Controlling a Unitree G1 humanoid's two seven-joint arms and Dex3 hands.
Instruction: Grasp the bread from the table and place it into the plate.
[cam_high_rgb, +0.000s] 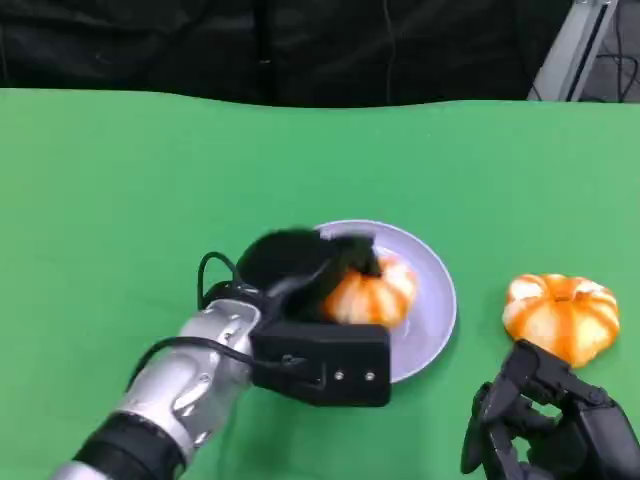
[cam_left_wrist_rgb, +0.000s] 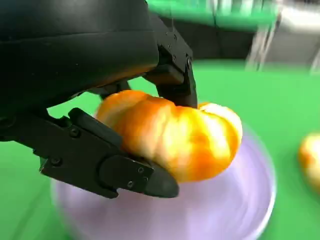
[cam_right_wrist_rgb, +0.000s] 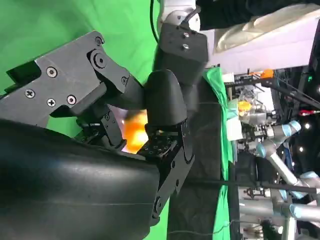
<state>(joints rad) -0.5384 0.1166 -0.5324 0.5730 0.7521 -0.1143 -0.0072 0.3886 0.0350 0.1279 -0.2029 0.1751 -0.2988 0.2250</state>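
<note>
An orange-and-white pumpkin-shaped bread (cam_high_rgb: 378, 295) (cam_left_wrist_rgb: 185, 135) hangs low over the lavender plate (cam_high_rgb: 432, 325) (cam_left_wrist_rgb: 225, 210), whether touching it I cannot tell. My left hand (cam_high_rgb: 300, 265) (cam_left_wrist_rgb: 75, 60) grips it from the left, with fingers (cam_left_wrist_rgb: 125, 175) under and over it. A second bread of the same kind (cam_high_rgb: 560, 315) (cam_left_wrist_rgb: 310, 160) lies on the green table right of the plate. My right hand (cam_high_rgb: 550, 425) (cam_right_wrist_rgb: 75, 190) rests just in front of that second bread, fingers bent and apart, holding nothing. Between those fingers an orange patch of bread (cam_right_wrist_rgb: 134, 129) shows.
Green cloth covers the table (cam_high_rgb: 120, 200), with wide bare room to the left and behind the plate. A black backdrop runs along the far edge. A grey metal stand (cam_high_rgb: 575, 45) rises at the back right.
</note>
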